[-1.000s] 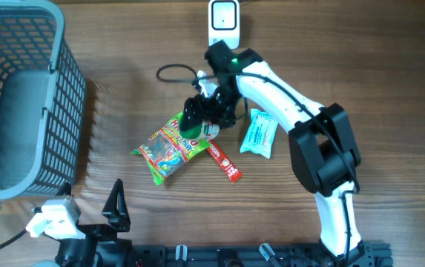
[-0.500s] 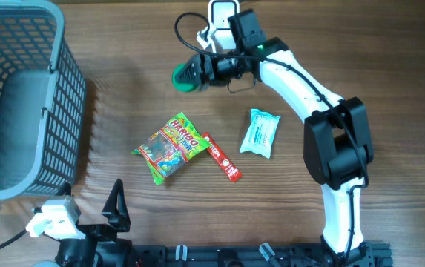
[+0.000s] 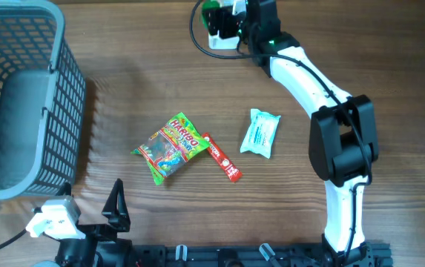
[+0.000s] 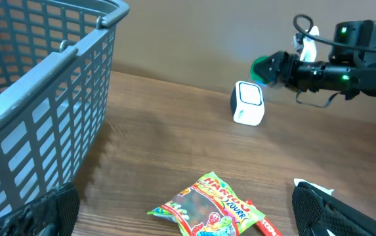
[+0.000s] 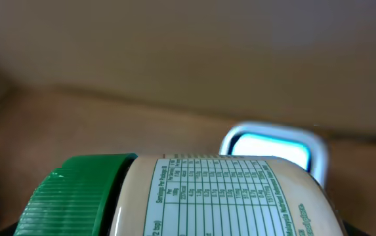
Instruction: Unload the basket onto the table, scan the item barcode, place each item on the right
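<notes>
Green-capped bottle (image 5: pixel 227 196) lies sideways in right hand (image 4: pixel 285 68) above scanner (image 4: pixel 248 103).

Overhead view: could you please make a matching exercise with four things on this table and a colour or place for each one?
1. basket
2. bottle
3. red stick
4. scanner

A. held by the right gripper
B. between candy bag and pale blue packet
C. grey, far left
D. white, far side

Pairs: 1-C, 2-A, 3-B, 4-D
</notes>
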Controlling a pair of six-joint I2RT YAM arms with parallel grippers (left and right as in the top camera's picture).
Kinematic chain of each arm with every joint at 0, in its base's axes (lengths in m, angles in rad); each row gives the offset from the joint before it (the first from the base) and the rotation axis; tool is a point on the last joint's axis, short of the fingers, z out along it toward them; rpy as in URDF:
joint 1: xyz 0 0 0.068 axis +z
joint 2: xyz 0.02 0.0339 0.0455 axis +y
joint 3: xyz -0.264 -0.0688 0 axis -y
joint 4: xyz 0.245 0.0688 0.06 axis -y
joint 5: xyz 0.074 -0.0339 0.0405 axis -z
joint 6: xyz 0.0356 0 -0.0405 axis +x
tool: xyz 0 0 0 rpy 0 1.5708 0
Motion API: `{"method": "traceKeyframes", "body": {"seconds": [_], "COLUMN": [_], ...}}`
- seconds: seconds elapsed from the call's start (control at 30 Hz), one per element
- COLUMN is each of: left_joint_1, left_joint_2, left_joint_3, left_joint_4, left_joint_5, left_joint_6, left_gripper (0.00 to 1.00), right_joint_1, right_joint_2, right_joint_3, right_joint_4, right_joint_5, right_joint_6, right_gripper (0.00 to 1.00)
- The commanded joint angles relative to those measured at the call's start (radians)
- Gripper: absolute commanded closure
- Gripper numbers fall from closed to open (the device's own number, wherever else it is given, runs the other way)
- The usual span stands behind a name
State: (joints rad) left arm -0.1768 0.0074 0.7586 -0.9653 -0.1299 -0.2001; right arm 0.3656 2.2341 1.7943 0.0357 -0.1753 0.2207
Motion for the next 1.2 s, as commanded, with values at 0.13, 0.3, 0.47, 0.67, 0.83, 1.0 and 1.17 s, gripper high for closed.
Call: {"method": "traceKeyframes", "body": {"seconds": [0.13,0.3,0.47,0.67,0.83,1.0,1.17], "left_joint_1": [-0.006,-0.006,-0.006,-0.006,-0.006,-0.006,-0.006], "left_joint_2": [-0.001,-0.001,-0.001,-0.001,-0.001,-0.001,-0.001], "left_joint_3": [-0.002,-0.002,-0.002,-0.002,-0.002,-0.002,-0.002], "left_joint_4": [0.002,0.002,0.002,0.002,0.002,0.002,0.002], "left_joint_5": [0.008,0.008,0.008,0.008,0.008,0.008,0.008], "left_joint_6": [0.009,0.009,0.009,0.009,0.009,0.009,0.009], "left_gripper": [0.0,0.0,0.0,0.0,0.0,0.0,0.0], "right_joint_1": [0.004,0.004,-0.021,-0.195,-0.479,-0.786,-0.946], "right_joint_2": [0.127,0.155,0.053,-0.169,-0.18,-0.095,0.012], "right_joint_3": [0.022,0.022,0.035,0.035,0.015,-0.029,-0.029], "right_joint_4": [0.188,0.204,0.048,-0.476,-0.681,-0.659,-0.622], "right_joint_5": [0.159,0.222,0.225,0.39,0.512,0.511,0.513], "right_joint_6": [-0.063,-0.061,-0.056,-0.009,-0.008,-0.011,-0.072], "right_gripper": [0.39,0.38,0.39,0.43,0.46,0.43,0.42]}}
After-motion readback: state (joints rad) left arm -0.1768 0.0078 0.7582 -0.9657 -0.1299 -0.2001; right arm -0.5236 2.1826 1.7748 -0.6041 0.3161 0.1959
